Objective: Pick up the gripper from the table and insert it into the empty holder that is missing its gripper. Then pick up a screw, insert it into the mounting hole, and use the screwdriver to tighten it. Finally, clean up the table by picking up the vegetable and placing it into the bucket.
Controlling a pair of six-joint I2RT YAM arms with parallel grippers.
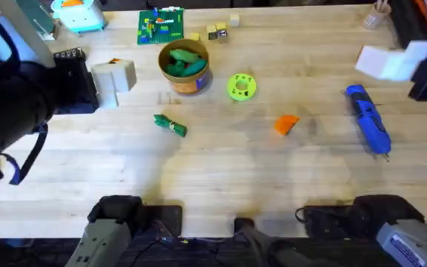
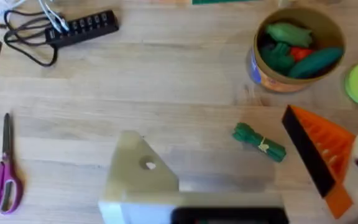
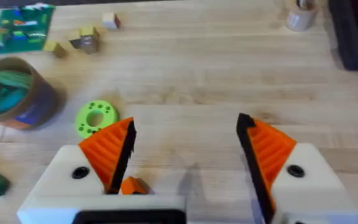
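Right jaws gape above the table, orange gripper [image 3: 133, 185] beside one finger.

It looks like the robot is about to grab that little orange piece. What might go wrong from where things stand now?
The orange gripper tip is small and lies flat on the table, so the open right gripper hovering over it may pinch it crooked or knock it aside. It must then fit onto the left arm's plain white holder, so a skewed grasp could spoil the fit. The bucket already holds toy vegetables, so the loose green vegetable might tip out.
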